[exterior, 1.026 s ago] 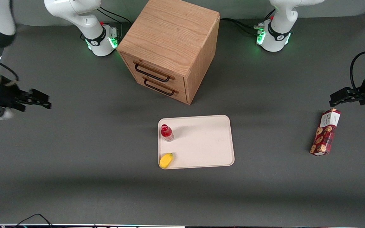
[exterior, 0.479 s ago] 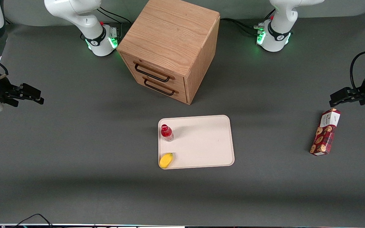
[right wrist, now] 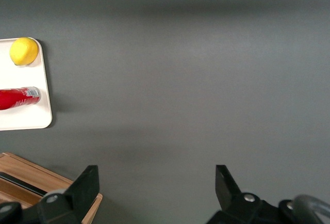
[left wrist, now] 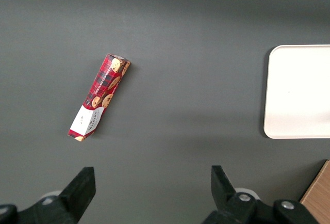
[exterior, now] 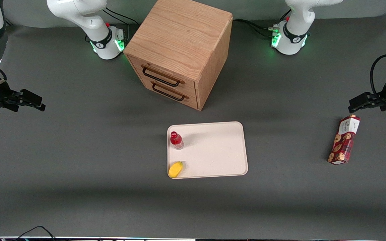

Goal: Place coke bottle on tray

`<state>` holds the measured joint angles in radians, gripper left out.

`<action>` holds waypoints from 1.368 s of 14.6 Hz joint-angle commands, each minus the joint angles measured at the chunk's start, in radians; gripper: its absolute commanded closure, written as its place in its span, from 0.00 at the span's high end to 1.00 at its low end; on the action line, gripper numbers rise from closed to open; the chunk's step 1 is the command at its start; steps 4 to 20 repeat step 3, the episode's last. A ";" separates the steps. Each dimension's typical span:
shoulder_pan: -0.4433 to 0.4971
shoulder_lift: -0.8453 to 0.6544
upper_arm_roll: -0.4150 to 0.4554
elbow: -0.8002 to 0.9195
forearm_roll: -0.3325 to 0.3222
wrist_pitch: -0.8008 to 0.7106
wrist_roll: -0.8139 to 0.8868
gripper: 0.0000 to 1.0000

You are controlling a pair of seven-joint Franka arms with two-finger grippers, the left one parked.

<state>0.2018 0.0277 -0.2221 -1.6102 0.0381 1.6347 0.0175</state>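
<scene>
The coke bottle (exterior: 176, 140) stands upright on the tray (exterior: 213, 150), just inside the rim, at the corner of the tray that lies toward the working arm's end of the surface (exterior: 95, 187) and nearer the wooden drawer cabinet (exterior: 179, 50). Its long axis is vertical; its red cap points up toward the front camera. A yellow lemon-like fruit (exterior: 175, 169) sits on the same tray edge, nearer the front camera than the bottle and apart from it.

The pincer (exterior: 34, 101) hangs at the working arm's end of the surface, well apart from the tray, with bare surface between. In the right wrist view the two fingers (right wrist: 85, 182) stand spread wide with nothing between them: the pincer is open and empty. The bottle (right wrist: 18, 98) and the fruit (right wrist: 23, 51) show in that view on the tray (right wrist: 31, 123), far off from the fingers.

Judgement: the placement looks complete, since the bottle rests within the rim and nothing grips it. The relation that governs any further move is the wide sideways gap between pincer and bottle; the working arm is the nearer one to that tray edge. A red-and-white cookie box (exterior: 343, 139) lies toward the parked arm's end, not involved.
</scene>
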 commanded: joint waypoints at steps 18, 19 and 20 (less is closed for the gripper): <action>-0.004 -0.022 0.012 -0.011 -0.017 -0.010 0.033 1.00; -0.004 -0.022 0.012 -0.011 -0.017 -0.010 0.033 1.00; -0.004 -0.022 0.012 -0.011 -0.017 -0.010 0.033 1.00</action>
